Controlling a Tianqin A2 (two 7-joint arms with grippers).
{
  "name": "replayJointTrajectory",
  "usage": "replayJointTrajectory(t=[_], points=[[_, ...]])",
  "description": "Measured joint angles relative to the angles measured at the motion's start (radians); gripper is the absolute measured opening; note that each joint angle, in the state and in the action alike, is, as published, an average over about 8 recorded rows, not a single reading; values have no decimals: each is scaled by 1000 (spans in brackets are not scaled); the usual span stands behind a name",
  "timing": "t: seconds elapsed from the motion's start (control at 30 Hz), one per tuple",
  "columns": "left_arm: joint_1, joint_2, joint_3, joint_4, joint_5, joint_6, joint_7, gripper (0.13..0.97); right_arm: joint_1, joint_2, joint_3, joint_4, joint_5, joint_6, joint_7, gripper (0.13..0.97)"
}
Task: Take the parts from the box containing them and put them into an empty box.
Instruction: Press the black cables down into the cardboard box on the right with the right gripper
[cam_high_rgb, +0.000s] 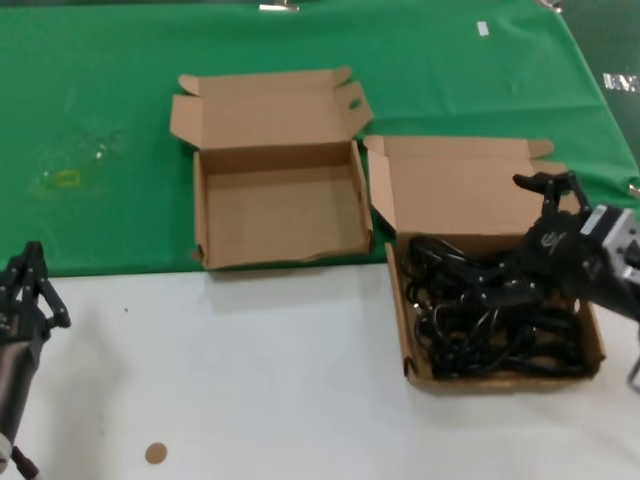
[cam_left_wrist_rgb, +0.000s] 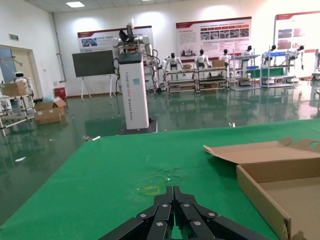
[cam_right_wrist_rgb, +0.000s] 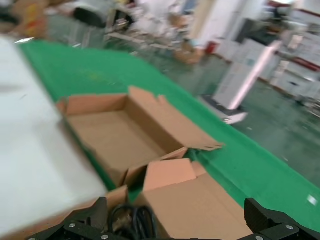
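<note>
Nothing had been moved yet: the empty box (cam_high_rgb: 280, 195) held nothing, every cable (cam_high_rgb: 490, 320) lay in the full box (cam_high_rgb: 415, 350) beside it, the right gripper (cam_high_rgb: 548, 215) hung spread wide above them, and the left gripper (cam_high_rgb: 28, 275), parked well apart, was clenched.

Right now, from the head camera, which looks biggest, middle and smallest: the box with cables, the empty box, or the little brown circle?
1. Box with cables: looks slightly biggest, but it sits nearer the camera, so I'm unsure.
2. Empty box.
3. Brown circle: smallest by far.
</note>
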Motion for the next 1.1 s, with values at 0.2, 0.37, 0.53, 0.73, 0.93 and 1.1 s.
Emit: replayJointTrajectory(t=[0.2,0.37,0.53,0.73,0.93,1.1], points=[[0,0,0,0,0,0,0,152,126,69,-21,-73,-21,-203,-104,966],[0,0,0,0,0,0,0,152,238,103,-53,-129,-55,-343,-175,966],[0,0,0,0,0,0,0,152,328,123,-89,-169,-94,-457,-231,966],[0,0,0,0,0,0,0,152,415,139,-133,-211,-138,-589,-297,966],[0,0,0,0,0,0,0,152,476,143,-166,-241,-167,-698,-346,966],[0,0,0,0,0,0,0,152,512,132,-189,-269,-195,-746,-378,966]])
